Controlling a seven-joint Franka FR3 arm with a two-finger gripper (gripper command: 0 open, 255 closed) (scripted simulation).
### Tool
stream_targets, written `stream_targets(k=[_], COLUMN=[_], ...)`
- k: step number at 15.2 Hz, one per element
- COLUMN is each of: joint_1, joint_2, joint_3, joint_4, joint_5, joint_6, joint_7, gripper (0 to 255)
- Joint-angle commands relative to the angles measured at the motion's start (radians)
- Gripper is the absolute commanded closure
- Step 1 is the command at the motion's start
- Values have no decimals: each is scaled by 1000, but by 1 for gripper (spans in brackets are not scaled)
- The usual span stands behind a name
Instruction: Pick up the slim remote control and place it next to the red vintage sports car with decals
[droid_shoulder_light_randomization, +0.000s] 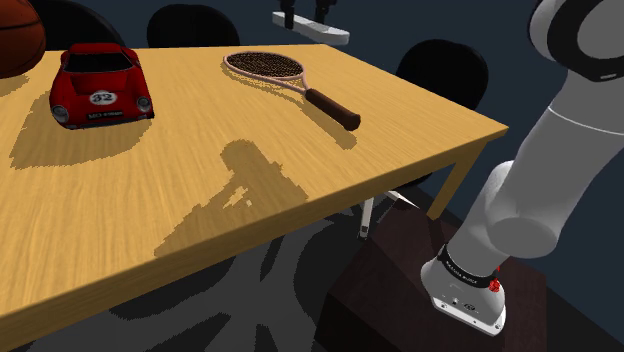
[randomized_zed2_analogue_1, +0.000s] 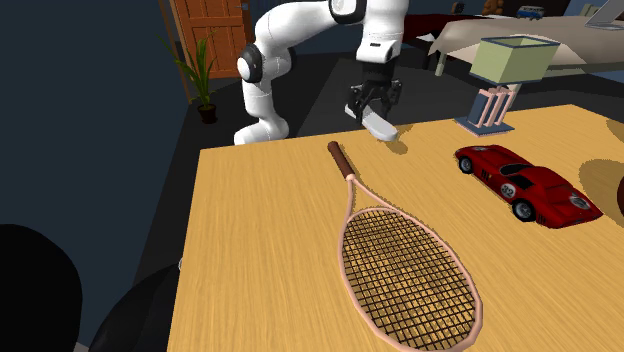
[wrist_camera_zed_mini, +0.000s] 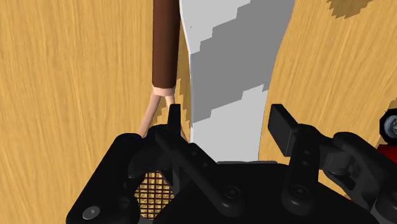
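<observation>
Above the table (droid_shoulder_light_randomization: 150, 250) edge nearest the stand (droid_shoulder_light_randomization: 400, 295), pinched aloft in the black gripper (randomized_zed2_analogue_1: 373, 100): slim pale remote (randomized_zed2_analogue_1: 381, 126), beside the racket handle (randomized_zed2_analogue_1: 339, 158), well apart from the red car (randomized_zed2_analogue_1: 525, 182). Could slip loose if swung fast, or bump the car.

White rounded arm (droid_shoulder_light_randomization: 560, 140) with dark joints, black hand (wrist_camera_zed_mini: 226, 118) studded with small round screws

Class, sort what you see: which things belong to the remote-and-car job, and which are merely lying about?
Job in hand: gripper; pale grey remote, held above the table; red car.
Lying about: racket; basketball; lamp; potted plant.
</observation>
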Motion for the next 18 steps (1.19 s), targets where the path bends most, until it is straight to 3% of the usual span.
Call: stream_targets(k=[1,8,10,12,14,18], joint_1=[26,144,192,264,231,205], joint_2=[33,223,311,465,357,266], joint_3=[24,101,117,123,124,125], joint_4=[43,302,436,692,475,270], joint_5=[-4,-48,-73,-114,-85,-63], joint_6=[-8,-79,-125,-227,-118,-3], joint_7=[50,224,271,310,309,303], gripper=[255,255,255,255,255,255])
